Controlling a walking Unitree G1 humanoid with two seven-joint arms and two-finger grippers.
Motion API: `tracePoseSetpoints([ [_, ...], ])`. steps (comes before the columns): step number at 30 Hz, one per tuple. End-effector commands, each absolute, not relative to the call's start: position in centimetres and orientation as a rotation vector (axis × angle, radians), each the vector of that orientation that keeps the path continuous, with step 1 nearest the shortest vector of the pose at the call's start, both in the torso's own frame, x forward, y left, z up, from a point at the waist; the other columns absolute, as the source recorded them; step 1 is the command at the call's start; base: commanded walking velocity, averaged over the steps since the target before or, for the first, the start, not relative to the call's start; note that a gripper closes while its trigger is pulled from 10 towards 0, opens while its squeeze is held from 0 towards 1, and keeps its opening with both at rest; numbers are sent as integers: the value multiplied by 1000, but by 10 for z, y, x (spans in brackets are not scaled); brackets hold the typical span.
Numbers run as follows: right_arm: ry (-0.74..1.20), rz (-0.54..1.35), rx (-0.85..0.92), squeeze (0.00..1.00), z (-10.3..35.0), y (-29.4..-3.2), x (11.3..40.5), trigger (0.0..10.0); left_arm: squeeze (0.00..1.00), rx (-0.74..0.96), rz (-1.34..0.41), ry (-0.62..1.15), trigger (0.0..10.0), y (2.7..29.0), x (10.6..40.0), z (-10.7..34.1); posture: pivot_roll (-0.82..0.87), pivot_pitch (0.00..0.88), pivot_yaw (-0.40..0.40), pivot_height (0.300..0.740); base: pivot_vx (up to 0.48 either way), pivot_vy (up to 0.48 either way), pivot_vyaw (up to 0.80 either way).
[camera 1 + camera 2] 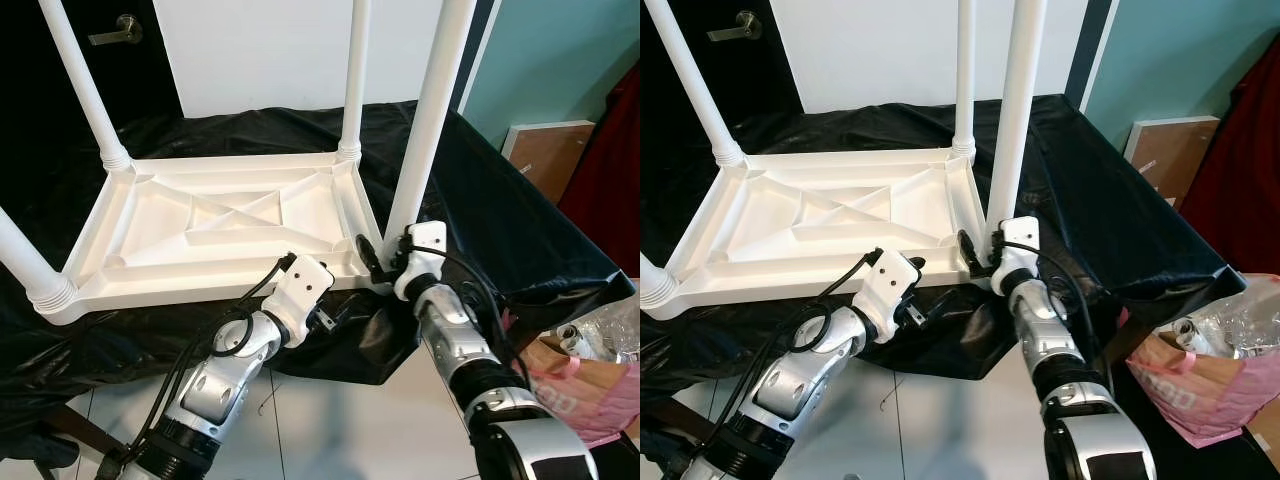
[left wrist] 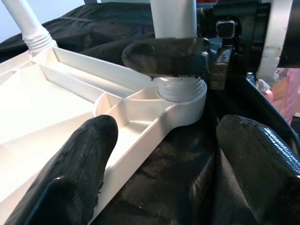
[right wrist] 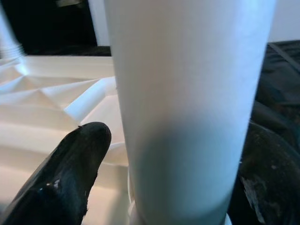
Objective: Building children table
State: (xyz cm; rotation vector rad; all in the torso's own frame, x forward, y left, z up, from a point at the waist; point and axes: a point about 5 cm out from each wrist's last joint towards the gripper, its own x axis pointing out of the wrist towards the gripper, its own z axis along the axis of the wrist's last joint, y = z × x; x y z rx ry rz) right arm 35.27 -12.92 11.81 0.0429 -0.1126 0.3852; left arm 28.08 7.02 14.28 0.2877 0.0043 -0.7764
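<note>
Right end effector (image 3: 154,187) clamped around near-right leg (image 1: 425,130) just above its socket. Left end effector (image 2: 159,164) spread wide, holding nothing, beside tabletop (image 1: 230,225) rim near that corner. Upturned white tabletop resting on black-draped surface (image 1: 500,220); four legs standing up.

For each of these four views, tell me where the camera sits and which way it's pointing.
Left eye, right eye: on the head, looking down at the upturned white table; both arms show.
Left wrist: along the left pincer at the near leg's socket.
Right wrist: along the right pincer, fingers either side of the near leg.
Shared: that leg.
</note>
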Motion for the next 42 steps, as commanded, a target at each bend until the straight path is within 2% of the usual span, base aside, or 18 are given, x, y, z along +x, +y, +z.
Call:
tracePoseSetpoints([
  [1, -88, 409, 45, 506, 114, -131, 351, 10000, 0, 293, -829, 18, 10000, 68, 279, 143, 19, 0, -41, 740, 0, 0, 0],
  [4, -70, 451, 27, 506, 112, -134, 351, 10000, 0, 292, -828, 17, 10000, 68, 280, 143, 19, 0, -41, 740, 0, 0, 0],
  [5, -52, 495, -1, 122, 111, -138, 351, 10000, 0, 292, -828, 17, 10000, 68, 280, 144, 19, 0, -38, 740, 0, 0, 0],
  [6, -52, 495, -1, 122, 111, -138, 351, 10000, 0, 292, -828, 17, 10000, 68, 280, 144, 19, 0, -38, 740, 0, 0, 0],
  [7, -33, 543, -30, 0, 110, -142, 351, 10000, 0, 291, -830, 16, 10000, 68, 280, 144, 18, 0, -37, 740, 0, 0, 0],
  [12, 14, 657, -84, 0, 113, -145, 354, 10000, 0, 288, -840, 10, 10000, 64, 280, 146, 15, 0, -32, 740, 0, 0, 0],
  [23, 46, 727, -149, 0, 122, -141, 363, 10000, 0, 291, -850, 4, 10000, 62, 282, 148, 15, 0, -29, 740, 0, 0, 0],
  [24, 53, 730, -167, 0, 123, -141, 365, 4431, 0, 293, -849, 3, 10000, 63, 283, 149, 24, 0, -26, 740, 0, 0, 0],
  [25, 60, 731, -178, 0, 124, -142, 366, 392, 0, 295, -847, 2, 10000, 64, 283, 149, 30, 0, -29, 740, 0, 0, 0],
  [27, 68, 727, -183, 0, 123, -144, 366, 0, 0, 295, -842, 1, 10000, 65, 283, 150, 32, 0, -30, 740, 0, 0, 0],
  [37, 108, 699, -167, 0, 110, -152, 361, 0, 0, 295, -838, 1, 10000, 66, 283, 150, 23, 0, -27, 740, 0, 0, 0],
  [38, 116, 674, -134, 0, 106, -153, 359, 10000, 0, 295, -842, 1, 10000, 64, 283, 150, 16, 0, -25, 740, 0, 0, 0],
  [42, 125, 620, -107, 0, 102, -152, 359, 10000, 0, 294, -847, 0, 10000, 63, 284, 150, 14, 0, -27, 740, 0, 0, 0],
])
